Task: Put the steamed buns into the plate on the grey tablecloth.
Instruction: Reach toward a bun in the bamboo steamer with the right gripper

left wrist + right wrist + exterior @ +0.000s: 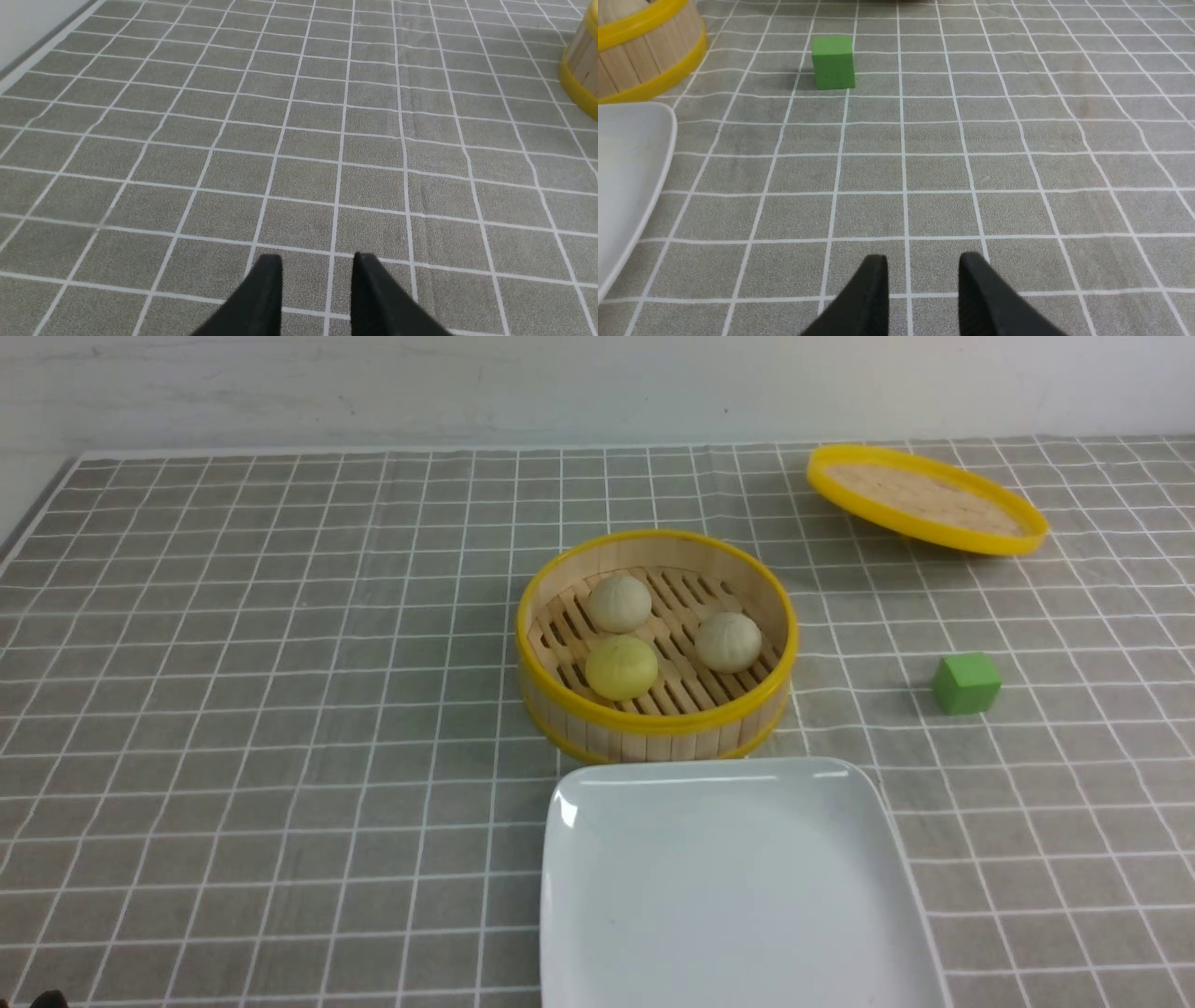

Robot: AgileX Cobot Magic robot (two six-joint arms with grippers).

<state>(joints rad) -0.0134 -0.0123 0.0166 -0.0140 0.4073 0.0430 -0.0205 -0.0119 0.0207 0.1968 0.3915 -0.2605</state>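
steamed buns [728,641], three small smooth domes, sit inside the steamer basket [653,726], not yet on the plate [728,896]. two off-white ones lie toward the far and right side of the slatted floor, and the pale yellow bun [622,666] is nearest the front wall. their undersides are hidden by the basket's wall of pale wooden strips bound with glossy yellow bands. the plate is glossy white and square, with rounded corners and a raised rim. it lies just in front of the basket on the grey tablecloth [233,709]. its near edge is cut off by the front view's lower border, and whether it touches the basket cannot be told. the lid [924,499], a flat woven disc in a yellow ring, sits far right and looks tilted; what props it is hidden. a matte green cube [966,683] stands right of the basket. the arms lie outside the front view, and each wrist view shows only black tapered tips. the left gripper [317,261] and right gripper [923,261] hang over the cloth, jaws parted, nothing between them.
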